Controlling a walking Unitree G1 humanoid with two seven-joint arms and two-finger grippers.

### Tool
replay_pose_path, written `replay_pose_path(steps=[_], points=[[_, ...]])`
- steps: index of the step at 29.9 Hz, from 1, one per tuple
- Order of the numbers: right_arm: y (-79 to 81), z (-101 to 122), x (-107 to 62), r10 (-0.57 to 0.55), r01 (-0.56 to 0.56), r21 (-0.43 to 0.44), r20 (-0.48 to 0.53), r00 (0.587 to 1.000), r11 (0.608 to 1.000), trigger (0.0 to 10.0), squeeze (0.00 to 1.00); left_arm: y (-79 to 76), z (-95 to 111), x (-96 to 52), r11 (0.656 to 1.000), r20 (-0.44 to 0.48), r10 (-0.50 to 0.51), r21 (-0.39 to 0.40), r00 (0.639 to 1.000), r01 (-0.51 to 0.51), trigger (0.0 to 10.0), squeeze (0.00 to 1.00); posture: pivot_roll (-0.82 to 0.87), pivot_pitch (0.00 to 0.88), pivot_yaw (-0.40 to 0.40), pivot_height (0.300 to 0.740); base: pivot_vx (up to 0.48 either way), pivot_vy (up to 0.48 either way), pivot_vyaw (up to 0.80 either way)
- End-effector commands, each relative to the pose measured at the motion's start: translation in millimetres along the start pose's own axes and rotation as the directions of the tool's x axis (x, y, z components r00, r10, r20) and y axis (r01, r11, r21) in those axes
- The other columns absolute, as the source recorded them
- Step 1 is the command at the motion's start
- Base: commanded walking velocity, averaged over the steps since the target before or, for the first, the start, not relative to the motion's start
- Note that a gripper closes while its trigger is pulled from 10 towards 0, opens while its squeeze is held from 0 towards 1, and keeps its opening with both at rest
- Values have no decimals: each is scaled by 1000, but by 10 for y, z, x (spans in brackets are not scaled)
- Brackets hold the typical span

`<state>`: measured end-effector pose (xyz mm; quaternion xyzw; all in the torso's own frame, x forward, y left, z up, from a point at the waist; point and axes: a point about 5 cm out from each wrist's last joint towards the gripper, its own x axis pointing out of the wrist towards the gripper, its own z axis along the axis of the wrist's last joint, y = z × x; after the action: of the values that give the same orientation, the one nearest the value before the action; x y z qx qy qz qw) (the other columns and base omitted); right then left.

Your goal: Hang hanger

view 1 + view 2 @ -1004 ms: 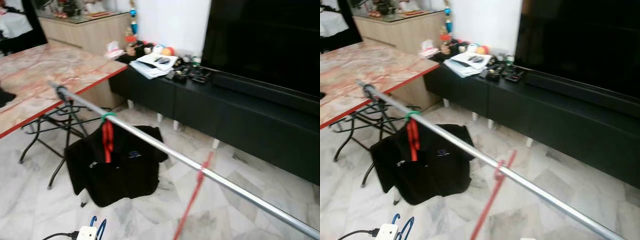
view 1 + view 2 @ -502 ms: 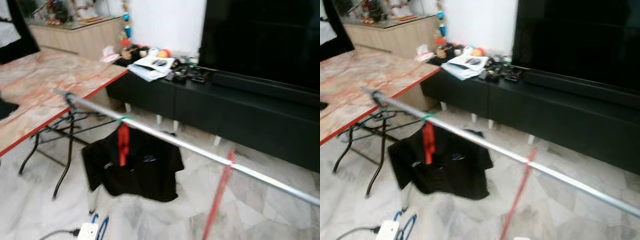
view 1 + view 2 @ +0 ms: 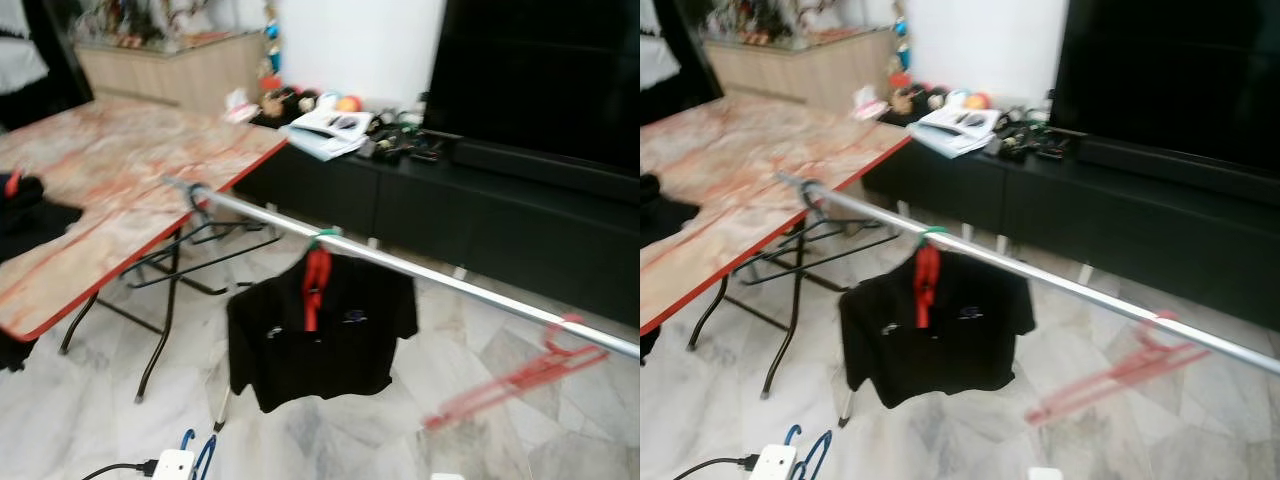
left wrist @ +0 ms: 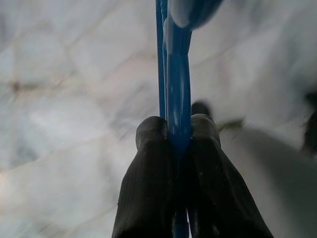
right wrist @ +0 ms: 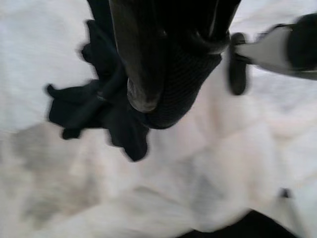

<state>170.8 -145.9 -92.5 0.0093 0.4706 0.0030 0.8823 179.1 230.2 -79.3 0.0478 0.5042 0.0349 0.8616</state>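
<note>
A long silver rail (image 3: 420, 268) runs across the room at a slant. On it hangs a black shirt (image 3: 320, 340) on a green hanger. Further right an empty red hanger (image 3: 510, 380) hooks the rail, blurred and swung out sideways. In the left wrist view my left gripper (image 4: 177, 130) is shut on a blue hanger (image 4: 177, 74); the same blue hanger (image 3: 197, 452) peeks in at the bottom edge of the left eye view. My right gripper (image 5: 158, 99) hangs low with its fingers shut on a dark cloth over pale floor.
A marble-patterned folding table (image 3: 130, 170) with a red edge stands at the left, dark clothing (image 3: 30, 215) on it. A low black TV cabinet (image 3: 480, 210) with papers and clutter runs along the back under a big dark screen (image 3: 560, 70). A white box with a cable (image 3: 172, 465) lies low in front.
The whole picture has shifted, so the camera has turned left; more of the table shows. The empty red hanger has swung from hanging down to splayed out sideways.
</note>
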Motion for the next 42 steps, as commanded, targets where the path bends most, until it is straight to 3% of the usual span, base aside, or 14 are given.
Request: replay_pose_path(steps=[1, 23, 42], points=[[-152, -27, -13, -29, 29, -3, -6, 1000, 1000, 10000, 0, -54, 92, 11, 1000, 26, -14, 24, 1000, 13, 10000, 0, 3, 18, 36, 740, 0, 0, -800], [-259, -190, -63, -29, 29, -7, -22, 999, 1000, 10000, 0, -56, 65, 7, 998, 23, -34, 46, 999, 33, 10000, 0, 4, 13, 36, 740, 0, 0, -800], [29, -25, -7, -1, 1, -13, 5, 1000, 1000, 10000, 0, -60, 60, 6, 997, 17, -53, 55, 998, 52, 10000, 0, 5, 18, 36, 740, 0, 0, -68]])
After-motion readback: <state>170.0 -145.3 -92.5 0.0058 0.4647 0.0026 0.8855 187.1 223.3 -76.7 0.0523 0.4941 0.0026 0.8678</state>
